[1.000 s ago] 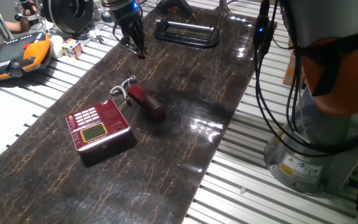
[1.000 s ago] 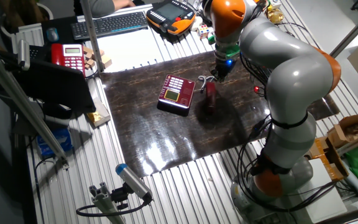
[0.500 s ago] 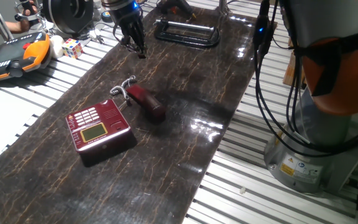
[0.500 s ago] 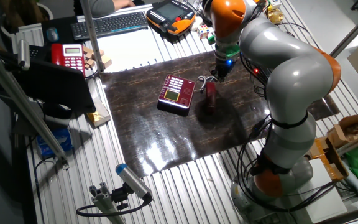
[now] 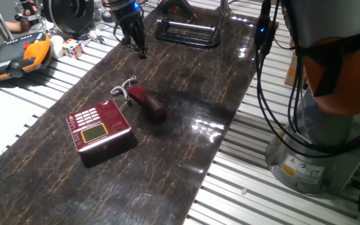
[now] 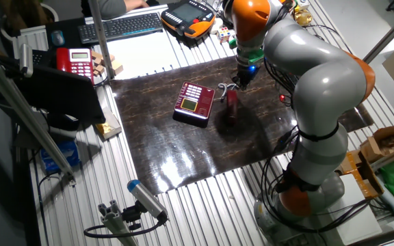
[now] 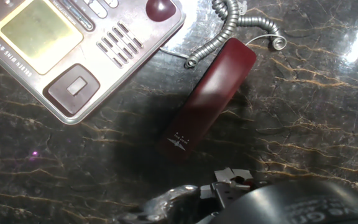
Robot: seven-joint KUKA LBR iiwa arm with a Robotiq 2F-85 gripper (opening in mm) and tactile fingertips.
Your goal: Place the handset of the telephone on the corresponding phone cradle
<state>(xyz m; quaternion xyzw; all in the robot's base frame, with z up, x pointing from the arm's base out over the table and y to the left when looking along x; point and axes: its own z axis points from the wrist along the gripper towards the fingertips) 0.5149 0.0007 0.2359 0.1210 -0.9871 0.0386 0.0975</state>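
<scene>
The dark red telephone [image 5: 99, 127] lies on the dark marbled mat, keypad and yellowish-green display up. Its cradle strip [image 5: 120, 117] runs along the side facing the handset and is bare. The dark red handset [image 5: 147, 104] lies on the mat just beside that side, off the base, its curly silver cord [image 5: 124, 89] at the far end. My gripper [image 5: 140, 51] hangs above the mat beyond the handset, apart from it, empty, jaws shut. The hand view shows the handset [image 7: 209, 102], the cord [image 7: 232, 25], the telephone [image 7: 36, 31] and the cradle [image 7: 118, 45].
An orange-black device [image 5: 17, 56] and a colour cube [image 5: 72, 47] lie off the mat at the far left. A black frame [image 5: 189, 34] sits at the mat's far end. The arm's base [image 5: 317, 144] and cables stand right. A second red phone [image 6: 74, 63] and a keyboard [image 6: 118, 26] are beyond.
</scene>
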